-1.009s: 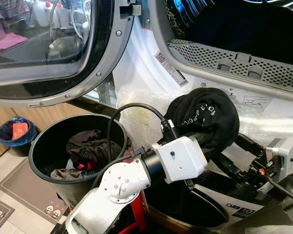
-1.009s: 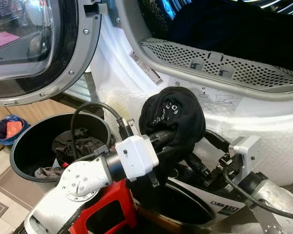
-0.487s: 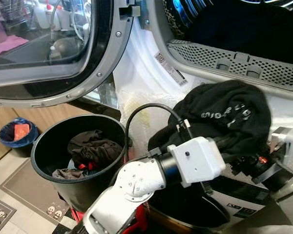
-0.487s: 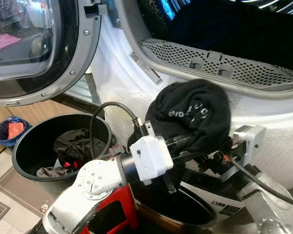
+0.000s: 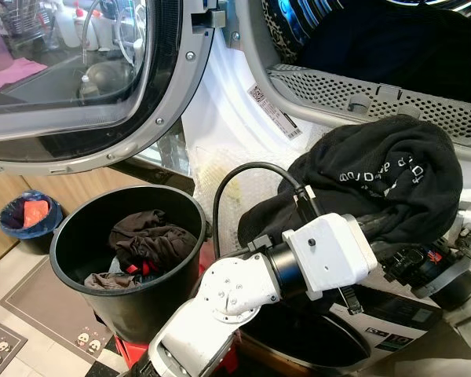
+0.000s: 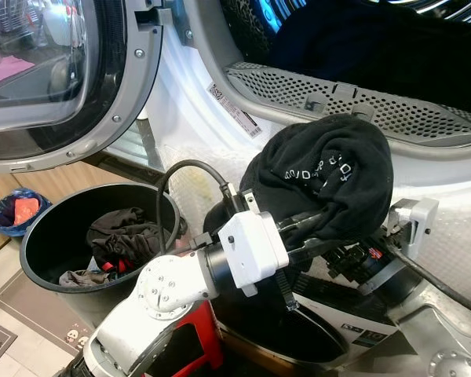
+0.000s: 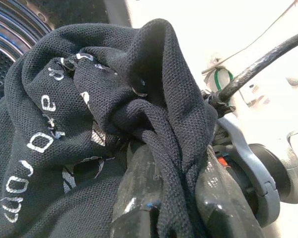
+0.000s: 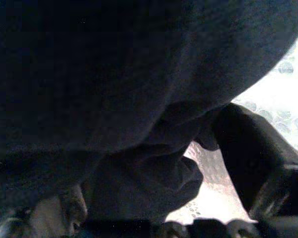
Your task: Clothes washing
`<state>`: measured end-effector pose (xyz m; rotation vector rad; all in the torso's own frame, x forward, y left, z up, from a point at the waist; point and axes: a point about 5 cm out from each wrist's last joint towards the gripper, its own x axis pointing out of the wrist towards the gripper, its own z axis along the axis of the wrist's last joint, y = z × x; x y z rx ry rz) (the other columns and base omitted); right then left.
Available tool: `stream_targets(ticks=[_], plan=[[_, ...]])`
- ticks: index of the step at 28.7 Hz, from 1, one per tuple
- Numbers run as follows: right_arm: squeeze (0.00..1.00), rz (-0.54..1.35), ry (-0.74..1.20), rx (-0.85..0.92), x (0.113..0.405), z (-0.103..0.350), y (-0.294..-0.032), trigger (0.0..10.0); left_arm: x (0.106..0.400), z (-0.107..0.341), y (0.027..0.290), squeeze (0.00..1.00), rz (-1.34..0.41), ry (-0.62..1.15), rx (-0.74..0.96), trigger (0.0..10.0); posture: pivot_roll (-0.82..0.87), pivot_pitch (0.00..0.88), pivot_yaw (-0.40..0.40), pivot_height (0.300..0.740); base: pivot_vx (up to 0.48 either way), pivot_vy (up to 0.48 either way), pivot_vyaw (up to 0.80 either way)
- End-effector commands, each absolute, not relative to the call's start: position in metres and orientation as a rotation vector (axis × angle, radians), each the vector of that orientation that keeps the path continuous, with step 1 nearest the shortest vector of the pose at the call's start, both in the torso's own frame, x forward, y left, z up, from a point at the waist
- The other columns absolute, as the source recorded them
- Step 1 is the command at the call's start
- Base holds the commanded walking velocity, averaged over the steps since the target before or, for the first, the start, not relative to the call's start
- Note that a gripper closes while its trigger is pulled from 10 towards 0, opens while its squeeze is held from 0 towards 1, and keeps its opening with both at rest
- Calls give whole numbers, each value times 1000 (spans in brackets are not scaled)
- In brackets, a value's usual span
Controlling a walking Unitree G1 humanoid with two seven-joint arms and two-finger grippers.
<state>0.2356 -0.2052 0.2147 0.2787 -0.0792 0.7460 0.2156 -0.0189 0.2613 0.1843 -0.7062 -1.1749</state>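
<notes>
The black garment [image 5: 385, 181], a knitted piece with white letters printed on it, is lifted in front of the open washing machine, just under the perforated rim [image 5: 377, 98] of the drum opening. The left end effector [image 7: 161, 198] is clenched on the black garment: in the left wrist view a thick fold of the cloth runs down between its two black fingers [image 7: 216, 198] and the rest bulges over them. In the head views the garment sits at about 1 o'clock from the white wrist block [image 5: 330, 253] of the left arm and covers the fingers only partly.

The right end effector [image 8: 208, 148] is just under the same bundle, at about 5 o'clock from it; one dark finger [image 8: 248, 153] shows beside the hanging cloth, but I cannot tell if this end effector is closed on the cloth or released (the view is very dark).

The round door [image 5: 86, 78] of the machine stands open at 10 o'clock. Below it, at 8 o'clock, a black bucket [image 5: 78, 290] on the floor holds more crumpled clothes [image 5: 145, 247]. A small blue basket [image 5: 27, 216] stands well apart at 9 o'clock.
</notes>
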Motion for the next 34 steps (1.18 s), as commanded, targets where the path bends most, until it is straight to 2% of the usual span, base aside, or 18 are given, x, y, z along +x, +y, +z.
stream_targets(ticks=[1,22,34], plan=[[0,792,-104,262,231,221,-203,0,214,265,-22,0,-1190,-713,175,10000,-28,148,-19,740,0,0,0],[0,818,-74,285,227,221,-203,0,215,271,-22,0,-1171,-719,152,10000,-24,147,-20,740,0,0,0],[0,790,-15,284,220,211,-225,0,217,274,-8,0,-1140,-694,176,10000,-12,153,-18,740,0,0,0]])
